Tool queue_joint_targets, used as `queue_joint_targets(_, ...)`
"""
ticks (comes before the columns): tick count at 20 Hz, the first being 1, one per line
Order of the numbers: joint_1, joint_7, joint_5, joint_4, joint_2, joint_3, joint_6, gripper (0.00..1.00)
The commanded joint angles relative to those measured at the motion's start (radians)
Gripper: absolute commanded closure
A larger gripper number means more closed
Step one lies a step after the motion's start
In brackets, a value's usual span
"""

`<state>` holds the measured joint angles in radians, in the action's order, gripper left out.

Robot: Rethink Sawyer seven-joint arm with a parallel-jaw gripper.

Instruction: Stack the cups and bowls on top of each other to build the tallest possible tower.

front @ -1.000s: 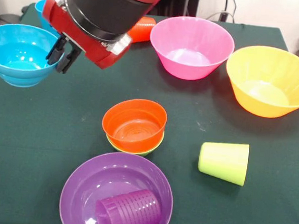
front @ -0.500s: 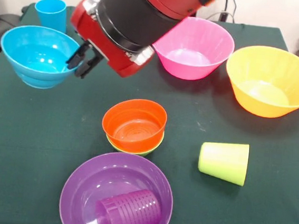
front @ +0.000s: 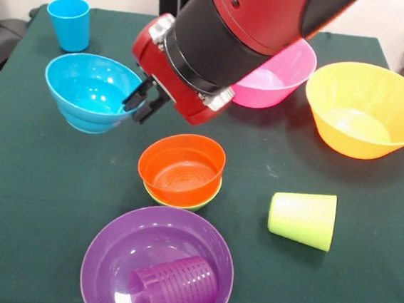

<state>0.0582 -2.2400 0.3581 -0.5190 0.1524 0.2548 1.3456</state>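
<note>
Nearest the camera: purple bowl (front: 158,262) on the counter (front: 33,200), with the purple cup (front: 173,287) lying on its side inside it. Parked there, not part of any stack yet.

Just behind it: orange bowl (front: 182,168) nested in the green bowl (front: 195,202), only a sliver of green rim showing at the bottom right. That's the tower base as it stands, two bowls high.

To its right, well apart: lime green cup (front: 303,218) tipped on its side, mouth pointing right.

Mid-depth left: blue bowl (front: 91,101), with the gripper (front: 143,103) clamped on its right-hand rim, one finger inside the wall, one outside. Rim pinch makes sense: the bowl is too wide to span. Bowl looks slightly tilted and likely lifted off the counter, though I can't confirm clearance from this angle. It sits up-left of the orange/green stack, so my read is the current step is carrying it over to nest on top.

Far row: blue cup (front: 67,23) upright at the back left; pink bowl (front: 281,77) mostly hidden behind the arm; yellow bowl (front: 367,109) at the back right, both upright and unstacked.
</note>
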Motion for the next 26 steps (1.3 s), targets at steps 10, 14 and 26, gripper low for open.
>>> queue_joint_targets(10,-0.032,-0.215,-0.086,0.004,-0.043,0.006,0.090,1.00)
queue_joint_targets(14,-0.040,-0.228,-0.110,0.022,-0.052,0.023,0.114,1.00)
queue_joint_targets(26,-0.067,-0.310,-0.211,0.075,-0.086,0.063,0.204,1.00)
